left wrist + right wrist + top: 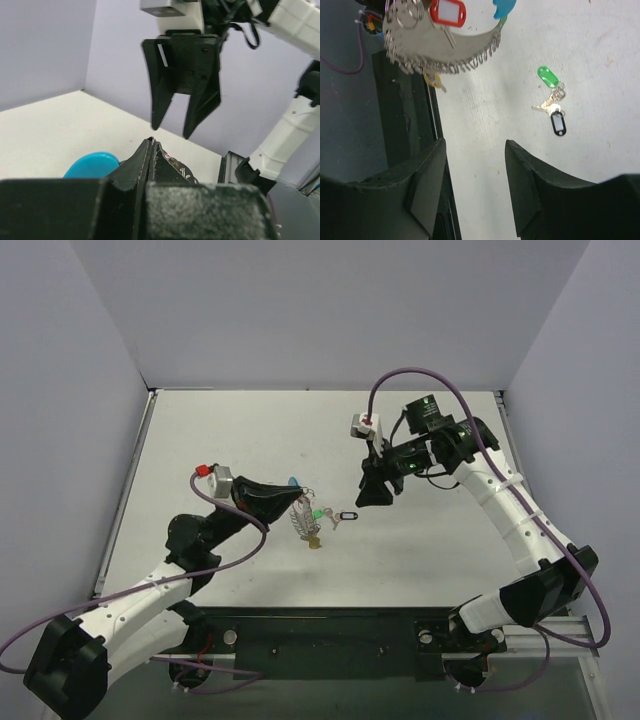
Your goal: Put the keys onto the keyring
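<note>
Near the middle of the table [230, 440], a touch toward 9 o'clock: the keyring [302, 519], held clear of the surface rather than lying on it. Shows as a silvery chain loop, with the light-blue tag [293, 481] at its 12 o'clock end and the yellow piece [315, 541] at its 5 o'clock end in the top view. Carries the red-tagged key [448, 11], seen from the right wrist against the upper part of the loop, blade slanting across the chain. Pinched at the chain by the left gripper [290, 503], set at the loop's 10 o'clock side, fingers [142, 165] pressed tight together, chain links peeking out on one side and the blue tag on the other. Just at 3 o'clock of the keyring, flat on the table: the green-tagged key [318, 513] and the black-tagged key [348, 515], rings and blades bunched and touching, tags pointing away from each other. Farther out, at 2 o'clock of that pair and hovering above the surface: the right gripper [376, 496], fingers spread with nothing between them, tips pointing down, touching neither the loose keys nor the keyring.
</note>
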{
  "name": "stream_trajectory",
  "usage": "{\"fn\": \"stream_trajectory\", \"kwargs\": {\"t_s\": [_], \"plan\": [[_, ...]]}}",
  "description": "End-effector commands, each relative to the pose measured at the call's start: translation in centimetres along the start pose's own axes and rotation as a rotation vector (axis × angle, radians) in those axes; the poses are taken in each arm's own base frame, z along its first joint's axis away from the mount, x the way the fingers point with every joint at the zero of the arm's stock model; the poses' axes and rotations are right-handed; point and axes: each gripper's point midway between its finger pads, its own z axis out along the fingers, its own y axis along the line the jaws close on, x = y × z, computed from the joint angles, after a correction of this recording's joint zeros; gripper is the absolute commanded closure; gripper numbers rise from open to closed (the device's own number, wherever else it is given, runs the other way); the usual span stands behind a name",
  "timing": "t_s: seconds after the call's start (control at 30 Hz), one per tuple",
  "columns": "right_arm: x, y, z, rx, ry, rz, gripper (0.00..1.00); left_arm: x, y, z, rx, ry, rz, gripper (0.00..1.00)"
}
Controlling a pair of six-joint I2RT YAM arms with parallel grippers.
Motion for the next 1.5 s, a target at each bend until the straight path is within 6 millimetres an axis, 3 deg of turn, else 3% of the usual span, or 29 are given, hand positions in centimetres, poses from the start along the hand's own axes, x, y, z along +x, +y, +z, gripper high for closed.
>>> {"fn": "stream_trajectory", "kwargs": {"t_s": [0.0, 0.13, 0.3, 0.5, 0.53, 0.6, 0.8, 0.93, 1.1, 1.27, 1.47], "plan": [[2.2, -0.8, -1.2, 0.054, -0.024, 0.026, 0.53, -0.7, 3.1, 0.5, -0.154, 0.043, 0.031, 1.00], [3.5, -2.1, -1.6, 0.094, -0.099, 0.083, 0.52, -0.9, 6.3, 0.0, -0.290, 0.103, 0.030, 1.00], [5.7, -3.3, -2.4, 0.132, -0.168, 0.169, 0.52, 0.7, 10.7, -1.8, -0.459, 0.244, -0.021, 1.00], [6.5, -4.3, -2.9, 0.162, -0.223, 0.212, 0.52, 0.6, 14.6, -3.9, -0.599, 0.316, -0.055, 1.00], [6.7, -4.4, -3.0, 0.170, -0.222, 0.214, 0.52, -0.3, 15.6, -4.3, -0.643, 0.311, -0.041, 1.00], [6.9, -4.6, -3.0, 0.174, -0.220, 0.219, 0.52, -1.4, 17.8, -6.0, -0.759, 0.318, -0.031, 1.00], [6.8, -4.6, -3.4, 0.186, -0.227, 0.209, 0.52, -3.0, 24.0, -13.8, -1.133, 0.346, -0.078, 1.00], [6.8, -4.4, -3.4, 0.185, -0.235, 0.201, 0.52, -4.2, 25.6, -17.8, -1.354, 0.309, -0.080, 1.00], [6.8, -4.2, -3.5, 0.182, -0.242, 0.192, 0.52, -4.6, 25.8, -20.6, -1.497, 0.307, -0.044, 1.00], [6.7, -4.2, -3.4, 0.178, -0.244, 0.189, 0.52, -3.3, 26.0, -23.1, -1.580, 0.338, -0.040, 1.00], [6.8, -4.2, -3.4, 0.173, -0.246, 0.189, 0.52, -1.4, 26.7, -24.6, -1.623, 0.377, -0.061, 1.00]]}}
